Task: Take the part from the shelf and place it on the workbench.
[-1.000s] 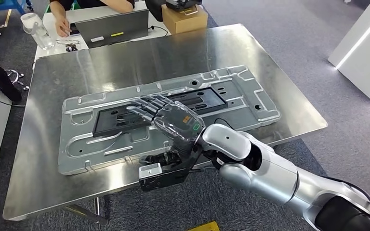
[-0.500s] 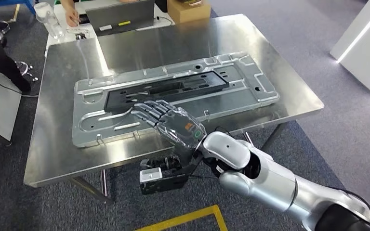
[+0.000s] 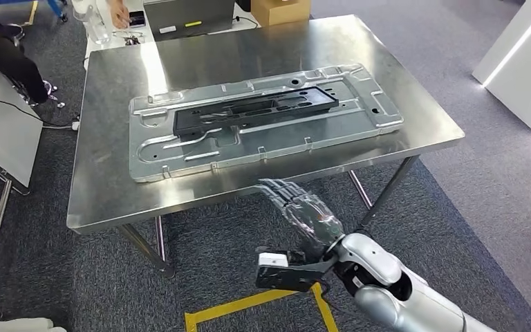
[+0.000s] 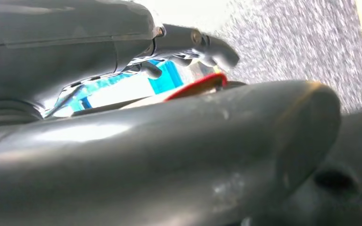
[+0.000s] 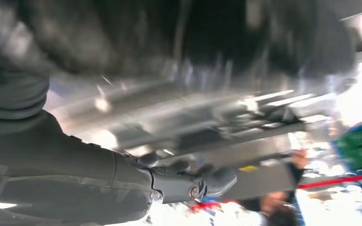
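The long black part point(image 3: 256, 109) lies flat on a big silver stamped plate point(image 3: 359, 104), which rests on the steel workbench point(image 3: 249, 55). My right hand point(image 3: 303, 211) hangs in front of the bench's near edge and below it. Its fingers are stretched out and apart, and it holds nothing. In the blurred right wrist view the same hand point(image 5: 122, 179) has nothing in it and the bench shows beyond. The left wrist view shows my left hand point(image 4: 169, 141) close up, thumb and fingers apart, with nothing between them, over grey carpet.
A laptop point(image 3: 188, 14), a cardboard box point(image 3: 280, 10) and a clear bottle point(image 3: 90, 21) stand beyond the bench, where a person's hand point(image 3: 119, 12) rests. A grey panel point(image 3: 0, 138) stands at the left and a white wall point(image 3: 518, 62) at the right. Yellow tape point(image 3: 249, 304) marks the floor.
The whole picture has shifted, so the camera has moved back from the bench. My right hand has left the plate and part and dropped below the bench's front edge, holding nothing.
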Available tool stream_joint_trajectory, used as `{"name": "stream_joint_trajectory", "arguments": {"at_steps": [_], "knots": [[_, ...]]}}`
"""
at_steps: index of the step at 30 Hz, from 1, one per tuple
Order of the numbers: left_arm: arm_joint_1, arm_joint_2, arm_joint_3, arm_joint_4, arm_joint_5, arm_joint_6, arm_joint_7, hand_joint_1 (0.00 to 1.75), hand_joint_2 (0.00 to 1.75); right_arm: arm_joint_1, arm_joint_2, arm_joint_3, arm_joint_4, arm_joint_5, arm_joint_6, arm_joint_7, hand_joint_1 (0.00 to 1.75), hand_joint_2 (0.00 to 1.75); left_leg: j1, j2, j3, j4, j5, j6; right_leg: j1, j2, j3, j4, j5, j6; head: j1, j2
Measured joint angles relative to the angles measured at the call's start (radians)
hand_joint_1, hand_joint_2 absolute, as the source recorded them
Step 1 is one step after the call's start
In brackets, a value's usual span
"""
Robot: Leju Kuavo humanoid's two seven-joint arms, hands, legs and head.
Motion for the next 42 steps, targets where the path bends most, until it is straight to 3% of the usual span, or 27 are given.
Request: {"name": "stream_joint_trajectory", "arguments": {"at_steps": [2, 3, 5, 7, 8, 9, 10, 11, 12, 14, 15, 17, 18, 19, 22, 23, 24, 25, 26, 27, 28, 30, 31, 34, 37, 42], "knots": [[0.003, 0.0, 0.005, 0.001, 0.0, 0.002, 0.003, 0.0, 0.0, 0.12, -0.018, -0.054, -0.016, -0.025, -0.012, 0.028, 0.0, 1.75, 0.003, -0.002, 0.0, -0.001, 0.007, -0.011, 0.0, -0.007, 0.004, -0.023, 0.013, -0.004, 0.002, 0.0], [0.005, 0.001, 0.008, 0.001, 0.0, 0.004, 0.005, 0.0, 0.0, 0.178, -0.023, -0.077, -0.018, -0.034, -0.019, 0.048, 0.0, 1.75, 0.003, -0.001, -0.005, 0.007, -0.008, -0.016, -0.004, -0.01, -0.001, -0.029, 0.023, -0.009, 0.002, 0.0], [0.008, 0.002, 0.014, 0.002, 0.0, 0.006, 0.008, 0.0, 0.0, 0.265, -0.03, -0.108, -0.016, -0.038, -0.039, 0.082, 0.0, 1.75, 0.006, 0.001, -0.028, 0.069, -0.09, -0.026, -0.012, -0.013, -0.024, -0.036, 0.047, -0.018, 0.001, 0.0], [0.008, 0.003, 0.02, 0.002, -0.001, 0.008, 0.009, 0.0, 0.0, 0.316, -0.034, -0.125, -0.011, -0.034, -0.057, 0.112, 0.0, 1.75, 0.013, 0.002, -0.054, 0.183, -0.186, -0.037, -0.015, -0.011, -0.056, -0.033, 0.069, -0.02, 0.0, 0.0], [0.007, 0.003, 0.023, 0.002, -0.001, 0.011, 0.01, 0.0, 0.0, 0.342, -0.035, -0.131, -0.005, -0.03, -0.068, 0.14, 0.0, 1.75, 0.017, 0.002, -0.059, 0.236, -0.203, -0.044, -0.016, -0.011, -0.072, -0.031, 0.08, -0.016, 0.0, 0.0], [0.006, 0.004, 0.025, 0.002, -0.001, 0.013, 0.012, 0.0, 0.0, 0.369, -0.033, -0.135, 0.007, -0.032, -0.082, 0.179, 0.0, 1.75, 0.02, 0.002, -0.052, 0.267, -0.195, -0.05, -0.018, -0.012, -0.089, -0.027, 0.09, -0.011, 0.0, 0.0], [0.005, 0.004, 0.028, 0.002, -0.003, 0.016, 0.013, 0.0, 0.0, 0.397, -0.031, -0.136, 0.028, -0.044, -0.1, 0.223, 0.0, 1.75, 0.024, 0.002, -0.031, 0.269, -0.166, -0.055, -0.021, -0.014, -0.108, -0.021, 0.1, -0.006, 0.0, 0.0], [0.005, 0.005, 0.029, 0.002, -0.006, 0.017, 0.014, 0.0, 0.0, 0.422, -0.025, -0.133, 0.065, -0.079, -0.122, 0.259, 0.0, 1.75, 0.027, 0.002, 0.009, 0.231, -0.131, -0.06, -0.025, -0.016, -0.124, -0.012, 0.107, 0.0, 0.0, 0.0], [0.004, 0.005, 0.03, 0.001, -0.012, 0.018, 0.015, 0.0, 0.0, 0.441, -0.018, -0.127, 0.115, -0.133, -0.143, 0.279, 0.0, 1.75, 0.03, 0.002, 0.063, 0.164, -0.115, -0.064, -0.027, -0.017, -0.14, -0.002, 0.113, 0.006, 0.0, 0.0], [0.004, 0.007, 0.031, 0.0, -0.026, 0.021, 0.019, 0.0, 0.0, 0.463, 0.003, -0.107, 0.254, -0.284, -0.172, 0.265, 0.0, 1.75, 0.029, -0.001, 0.161, 0.023, -0.133, -0.06, -0.027, -0.016, -0.161, 0.018, 0.123, 0.02, 0.0, 0.0], [0.003, 0.008, 0.031, -0.003, -0.033, 0.025, 0.022, 0.0, 0.0, 0.466, 0.018, -0.093, 0.338, -0.363, -0.177, 0.236, 0.0, 1.75, 0.027, -0.001, 0.184, -0.017, -0.15, -0.053, -0.026, -0.016, -0.165, 0.023, 0.13, 0.027, 0.0, 0.0], [0.003, 0.01, 0.033, -0.013, -0.043, 0.041, 0.03, 0.0, 0.0, 0.465, 0.059, -0.061, 0.529, -0.508, -0.17, 0.156, 0.0, 1.75, 0.024, 0.001, 0.184, -0.031, -0.148, -0.03, -0.028, -0.015, -0.166, 0.022, 0.144, 0.041, 0.001, 0.0], [0.002, 0.013, 0.033, -0.021, -0.048, 0.05, 0.034, 0.0, 0.0, 0.463, 0.082, -0.047, 0.626, -0.572, -0.152, 0.12, 0.0, 1.75, 0.024, 0.003, 0.177, -0.032, -0.139, -0.02, -0.031, -0.012, -0.169, 0.026, 0.135, 0.046, 0.001, 0.0], [0.002, 0.015, 0.034, -0.029, -0.052, 0.059, 0.039, 0.0, 0.0, 0.461, 0.107, -0.036, 0.722, -0.635, -0.121, 0.096, 0.0, 1.75, 0.024, 0.006, 0.167, -0.034, -0.127, -0.009, -0.034, -0.008, -0.176, 0.044, 0.105, 0.05, 0.002, 0.0], [0.001, 0.025, 0.034, -0.054, -0.062, 0.08, 0.054, 0.0, 0.0, 0.443, 0.182, -0.032, 0.968, -0.805, -0.007, 0.101, 0.0, 1.75, 0.02, 0.013, 0.125, -0.033, -0.092, 0.008, -0.037, 0.002, -0.215, 0.196, -0.047, 0.058, 0.003, 0.0], [0.001, 0.028, 0.034, -0.061, -0.064, 0.084, 0.058, 0.0, 0.0, 0.433, 0.206, -0.037, 1.033, -0.846, 0.018, 0.116, 0.0, 1.75, 0.018, 0.015, 0.109, -0.03, -0.083, 0.008, -0.037, 0.002, -0.223, 0.254, -0.07, 0.06, 0.003, 0.0], [0.001, 0.031, 0.034, -0.068, -0.066, 0.087, 0.058, 0.0, 0.0, 0.422, 0.229, -0.045, 1.091, -0.879, 0.038, 0.133, 0.0, 1.75, 0.017, 0.018, 0.093, -0.027, -0.075, 0.007, -0.037, 0.002, -0.222, 0.292, -0.065, 0.06, 0.003, 0.0], [0.001, 0.033, 0.034, -0.074, -0.068, 0.089, 0.055, 0.0, 0.0, 0.411, 0.249, -0.055, 1.138, -0.905, 0.054, 0.151, 0.0, 1.75, 0.016, 0.02, 0.077, -0.023, -0.067, 0.006, -0.037, 0.002, -0.206, 0.3, -0.039, 0.059, 0.003, 0.0], [0.0, 0.036, 0.034, -0.08, -0.07, 0.089, 0.049, 0.0, 0.0, 0.4, 0.266, -0.068, 1.179, -0.929, 0.07, 0.171, 0.0, 1.75, 0.015, 0.022, 0.061, -0.019, -0.06, 0.003, -0.037, 0.002, -0.173, 0.274, -0.005, 0.057, 0.003, 0.0], [-0.001, 0.039, 0.034, -0.085, -0.072, 0.089, 0.041, 0.0, 0.44, 0.389, 0.282, -0.081, 1.214, -0.951, 0.084, 0.192, 0.0, 1.75, 0.015, 0.024, 0.05, -0.013, -0.054, 0.0, -0.037, 0.003, -0.123, 0.217, 0.018, 0.053, 0.003, 0.0], [-0.003, 0.041, 0.034, -0.091, -0.074, 0.089, 0.034, 0.0, 0.87, 0.381, 0.295, -0.095, 1.244, -0.968, 0.096, 0.21, 0.0, 1.75, 0.014, 0.024, 0.041, -0.007, -0.048, -0.004, -0.034, 0.004, -0.065, 0.14, 0.018, 0.047, 0.003, 0.0], [-0.006, 0.045, 0.034, -0.1, -0.075, 0.089, 0.026, 0.0, 1.75, 0.37, 0.319, -0.12, 1.296, -0.989, 0.109, 0.23, 0.0, 1.75, 0.012, 0.023, 0.032, 0.002, -0.039, -0.014, -0.029, 0.005, 0.016, 0.017, -0.015, 0.037, 0.002, 0.0], [-0.006, 0.048, 0.034, -0.103, -0.077, 0.087, 0.026, 0.0, 1.75, 0.367, 0.328, -0.129, 1.315, -0.994, 0.114, 0.228, 0.0, 1.75, 0.011, 0.023, 0.029, 0.004, -0.039, -0.012, -0.027, 0.005, 0.029, -0.012, -0.027, 0.037, 0.002, 0.0], [-0.008, 0.054, 0.034, -0.109, -0.086, 0.091, 0.039, 0.0, 1.75, 0.365, 0.342, -0.151, 1.355, -1.012, 0.123, 0.203, 0.0, 1.75, 0.013, 0.022, 0.023, 0.003, -0.034, 0.004, -0.024, 0.004, 0.025, -0.019, -0.025, 0.034, 0.002, 0.0], [-0.007, 0.058, 0.034, -0.11, -0.092, 0.116, 0.044, 0.0, 1.75, 0.365, 0.358, -0.176, 1.377, -1.047, 0.099, 0.174, 0.0, 1.75, 0.018, 0.02, 0.02, -0.002, -0.015, -0.016, -0.018, 0.0, 0.017, -0.015, -0.019, 0.024, 0.002, 0.0], [-0.003, 0.07, 0.034, -0.11, -0.093, 0.131, 0.036, 0.0, 1.75, 0.365, 0.379, -0.206, 1.394, -1.07, 0.085, 0.152, 0.0, 1.75, 0.02, 0.018, 0.015, -0.005, -0.004, -0.024, -0.016, -0.001, 0.007, -0.007, -0.014, 0.017, 0.002, 0.0]]}}
